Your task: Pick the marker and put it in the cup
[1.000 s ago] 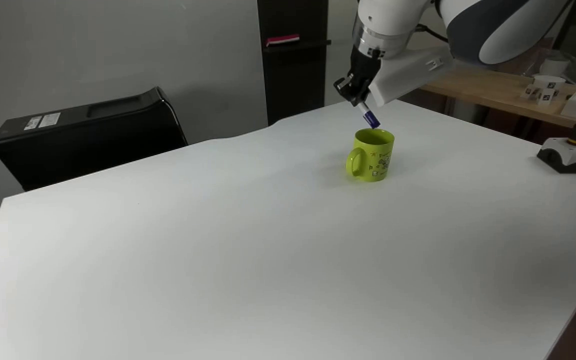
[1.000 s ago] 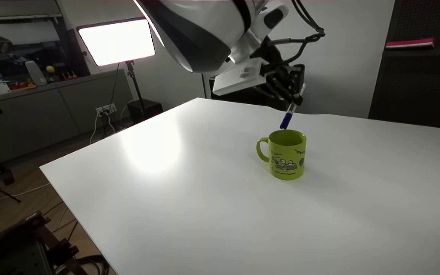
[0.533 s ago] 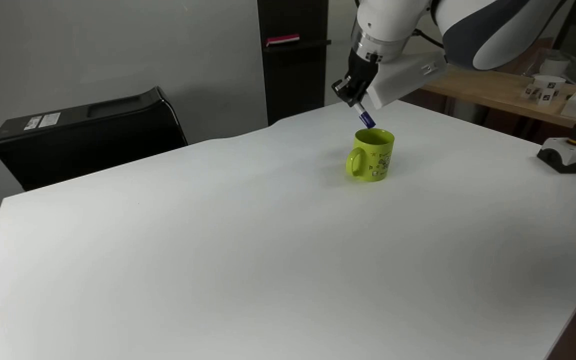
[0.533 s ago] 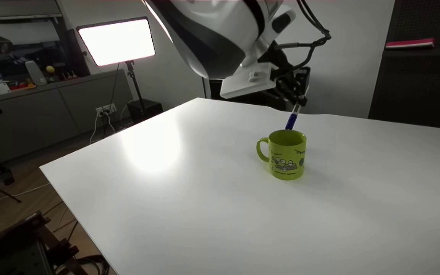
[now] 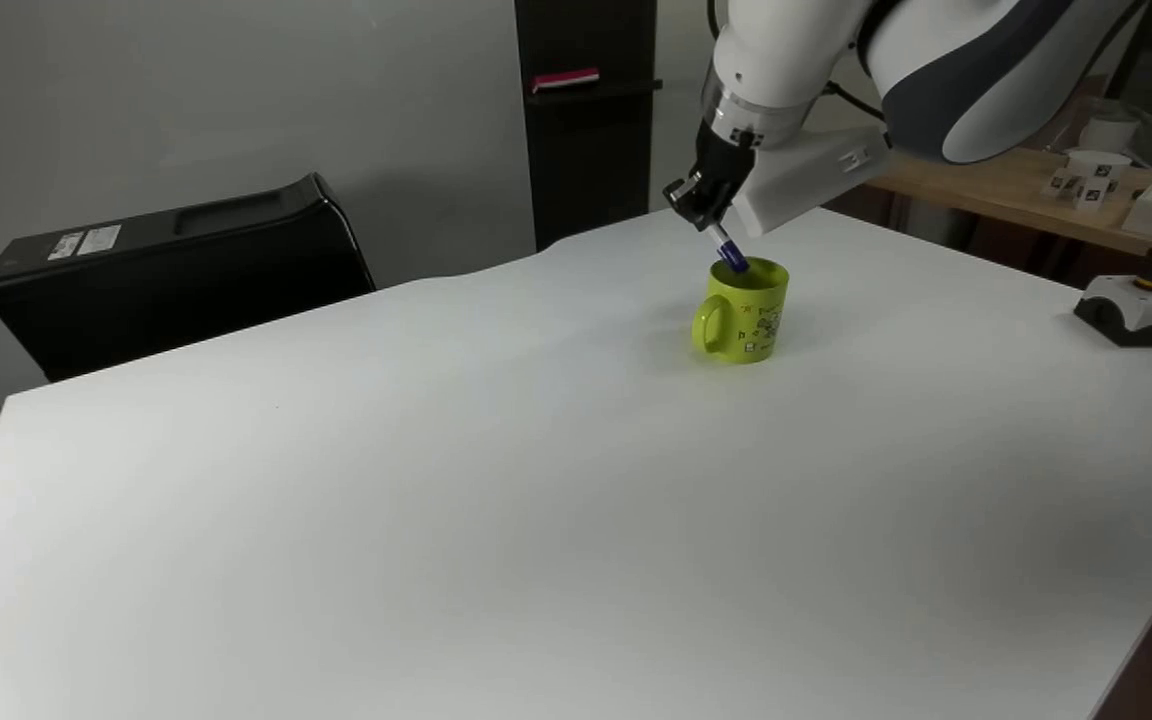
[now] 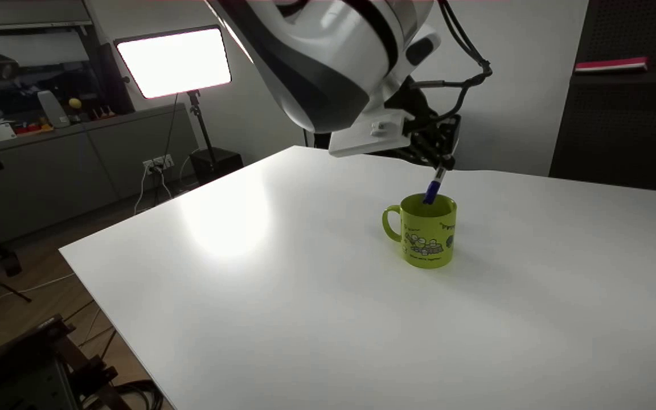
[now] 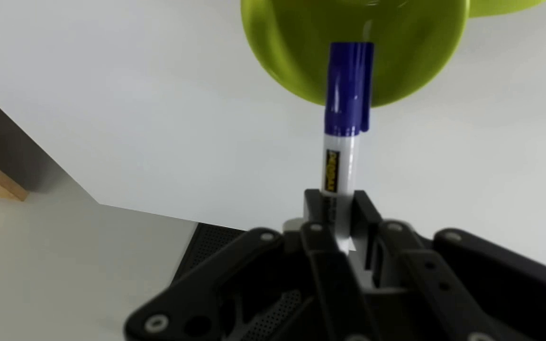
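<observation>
The lime-green cup stands upright on the white table in both exterior views (image 5: 751,325) (image 6: 427,242), and its mouth shows at the top of the wrist view (image 7: 296,76). My gripper (image 5: 702,220) is above the cup's far side, tilted; it also shows in an exterior view (image 6: 445,162) and in the wrist view (image 7: 336,203). It is shut on the white barrel of the marker (image 7: 341,156). The marker slants down, and its blue-purple cap end (image 5: 733,256) (image 6: 431,192) is at the cup's mouth, with the tip seemingly just inside the rim. The marker's rear end is partly hidden by the fingers.
The white table (image 5: 386,500) carries the cup. A grey and black button box (image 5: 1141,305) sits near the table's edge. A wooden side table (image 5: 996,185) with white boxes and a black case (image 5: 186,270) stand beyond the edges. A bright light panel (image 6: 174,62) stands behind.
My gripper has come down with the marker, and shifted slightly sideways. The marker's cap tip has gone from above the rim to the cup's mouth. The cup has not moved.
</observation>
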